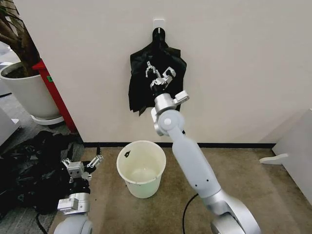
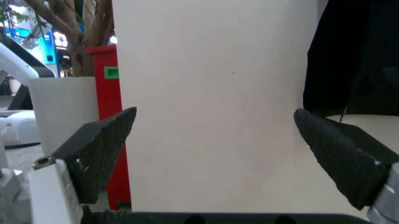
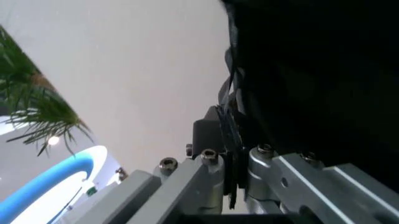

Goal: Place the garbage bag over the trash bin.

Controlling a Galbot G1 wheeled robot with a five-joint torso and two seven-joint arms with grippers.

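The white trash bin (image 1: 141,187) stands open and empty on the floor at the foot of the wall. Above it a bundle of black bags (image 1: 139,90) hangs from a wall hook (image 1: 158,24); I cannot tell a single garbage bag apart within it. My right gripper (image 1: 157,72) is raised against the middle of the bundle, fingers shut. In the right wrist view, black plastic (image 3: 311,84) lies right beside one finger (image 3: 215,128). My left gripper (image 1: 82,163) (image 2: 218,140) waits low, left of the bin, open and holding nothing.
A heap of black plastic (image 1: 29,170) sprawls on the floor at the left. Behind it stand a large white plant pot (image 1: 27,90) and a red panel (image 1: 53,92). White furniture (image 1: 297,156) sits at the right, and a black cable (image 1: 187,209) runs by my base.
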